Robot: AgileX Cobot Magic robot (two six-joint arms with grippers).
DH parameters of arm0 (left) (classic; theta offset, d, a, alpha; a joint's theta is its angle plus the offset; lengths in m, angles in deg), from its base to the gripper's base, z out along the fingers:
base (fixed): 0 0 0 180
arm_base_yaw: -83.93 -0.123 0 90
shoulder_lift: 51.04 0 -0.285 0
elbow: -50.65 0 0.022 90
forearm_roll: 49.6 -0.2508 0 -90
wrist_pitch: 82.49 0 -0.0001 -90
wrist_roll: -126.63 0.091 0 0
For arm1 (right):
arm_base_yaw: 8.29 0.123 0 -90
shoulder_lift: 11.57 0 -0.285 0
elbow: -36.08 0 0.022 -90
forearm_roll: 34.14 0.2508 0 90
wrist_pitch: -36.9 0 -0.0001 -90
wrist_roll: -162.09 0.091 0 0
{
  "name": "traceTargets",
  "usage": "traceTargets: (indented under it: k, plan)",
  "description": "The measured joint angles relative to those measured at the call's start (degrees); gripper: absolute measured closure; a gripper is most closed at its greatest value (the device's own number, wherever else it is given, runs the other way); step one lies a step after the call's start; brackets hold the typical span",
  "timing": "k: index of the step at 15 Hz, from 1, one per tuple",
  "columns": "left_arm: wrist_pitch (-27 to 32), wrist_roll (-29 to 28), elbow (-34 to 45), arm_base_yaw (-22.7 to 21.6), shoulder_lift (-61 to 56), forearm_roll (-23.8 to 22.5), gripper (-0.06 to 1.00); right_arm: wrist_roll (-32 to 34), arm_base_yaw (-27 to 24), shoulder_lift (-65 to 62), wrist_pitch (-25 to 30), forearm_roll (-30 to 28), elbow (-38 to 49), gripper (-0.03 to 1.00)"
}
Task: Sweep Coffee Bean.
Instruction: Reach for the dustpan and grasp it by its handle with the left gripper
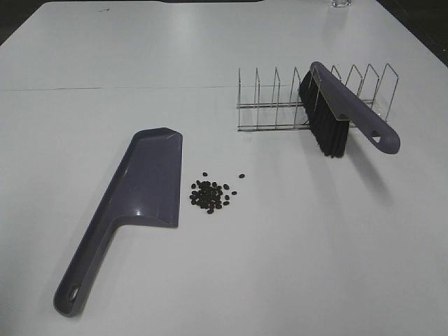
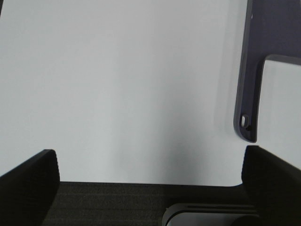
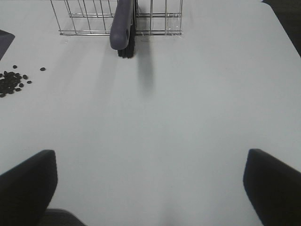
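A small heap of dark coffee beans point(image 1: 210, 196) lies on the white table, just right of the purple-grey dustpan point(image 1: 143, 189), which lies flat with its handle toward the front left. The purple brush point(image 1: 343, 112) with black bristles leans in a wire rack point(image 1: 280, 98). Neither gripper shows in the exterior high view. My left gripper point(image 2: 150, 181) is open and empty over bare table, with the dustpan's handle end point(image 2: 248, 94) just beyond one finger. My right gripper point(image 3: 150, 183) is open and empty, with the brush point(image 3: 123, 28) and beans point(image 3: 11, 82) well ahead of it.
The wire rack point(image 3: 84, 19) stands at the back right of the table. A small glass object point(image 1: 341, 3) sits at the far edge. A dark floor area borders the table's right edge point(image 1: 434, 28).
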Motion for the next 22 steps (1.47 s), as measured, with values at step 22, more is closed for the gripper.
traceTargets:
  k: [22]
  plan:
    - [-30.65, -13.92, -6.47, 28.99, 63.03, 2.29, 0.20, 0.00, 0.00, 0.00, 0.00, 0.00, 0.00, -0.02]
